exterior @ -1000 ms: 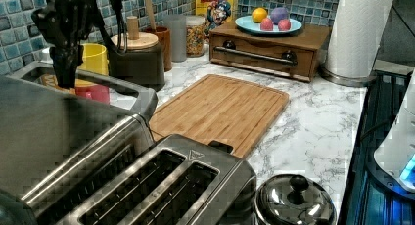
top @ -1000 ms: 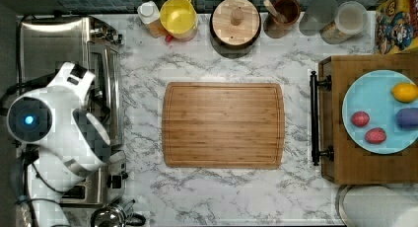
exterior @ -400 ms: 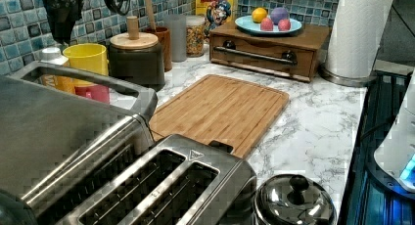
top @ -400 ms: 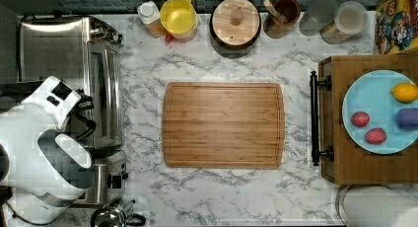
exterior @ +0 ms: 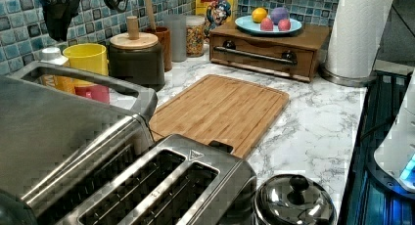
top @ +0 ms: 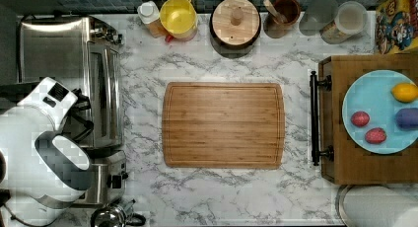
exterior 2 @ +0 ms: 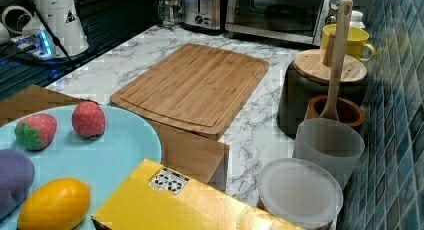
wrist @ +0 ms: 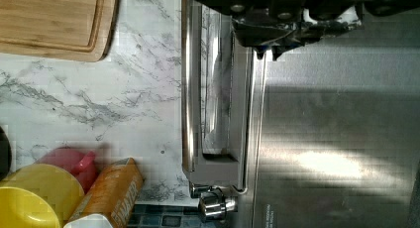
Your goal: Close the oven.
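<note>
The oven (top: 59,54) is the big steel box at the top view's left, with its glass door (wrist: 214,89) standing upright against the body and the bar handle (exterior: 98,81) along its top front edge. The right view shows the oven (exterior 2: 275,10) at the far end of the counter, its door flush. My gripper (exterior: 57,32) hangs dark above the oven's (exterior: 58,122) front edge, near the handle. Seen from the wrist, the gripper (wrist: 267,45) is over the seam between door and oven top (wrist: 337,129). My white arm (top: 39,143) covers the oven's near end.
A two-slot toaster (exterior: 161,186) stands beside the oven, with a steel kettle lid (exterior: 293,200) past it. A wooden cutting board (top: 223,124) lies mid-counter. A yellow cup (top: 178,15) and jars line the tiled wall. A wooden box (top: 345,163) carries a plate of fruit.
My gripper has risen from handle height to above the oven, and the arm has drawn back toward the top view's left. The door and handle look the same.
</note>
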